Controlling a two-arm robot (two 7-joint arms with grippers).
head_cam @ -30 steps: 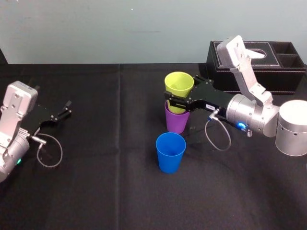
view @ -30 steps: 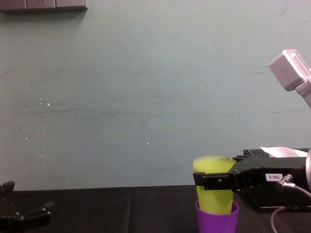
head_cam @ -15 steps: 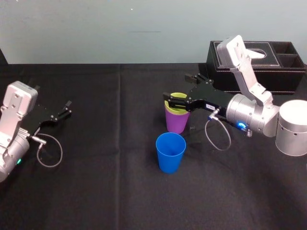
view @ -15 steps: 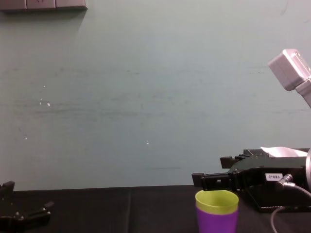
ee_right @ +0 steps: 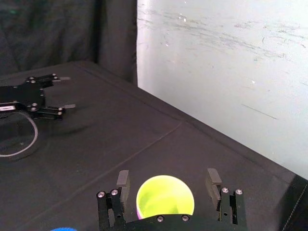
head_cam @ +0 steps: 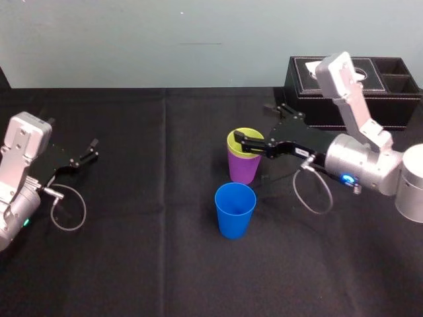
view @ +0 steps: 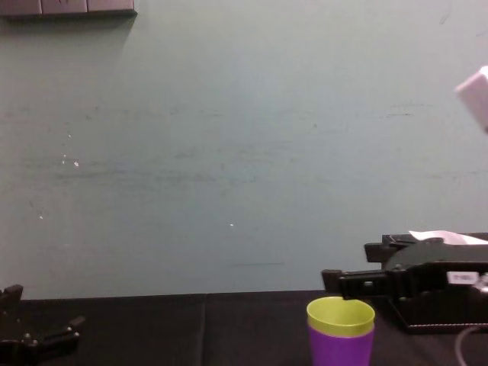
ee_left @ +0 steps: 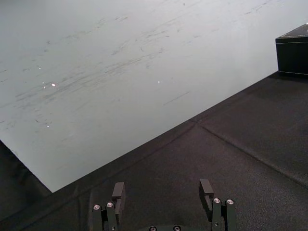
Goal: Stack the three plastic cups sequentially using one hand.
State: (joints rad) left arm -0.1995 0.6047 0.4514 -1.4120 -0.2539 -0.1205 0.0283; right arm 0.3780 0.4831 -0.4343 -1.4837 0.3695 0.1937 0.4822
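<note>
Jaws: the right gripper (ee_right: 167, 179) is spread wide and grips nothing. Its fingers flank the green cup (view: 341, 315) just above the rim, apparently without touching.
Green cup: upright and nested inside the purple cup (head_cam: 243, 168) at mid-table (head_cam: 132, 231), with only its rim band above the purple lip.
Why so: the tapered walls let one cup sink deep and centre itself, so the pair likely stands unaided.
Blue cup (head_cam: 234, 210): alone, upright, mouth up, near the pair on the robot's side. It is probably next.
Look: all three are smooth, thin plastic that looks light and easily tipped.
Left gripper (ee_left: 162, 192): parked at far left, fingers apart, well clear.
Box (head_cam: 370, 92): behind the right arm, uninvolved.
</note>
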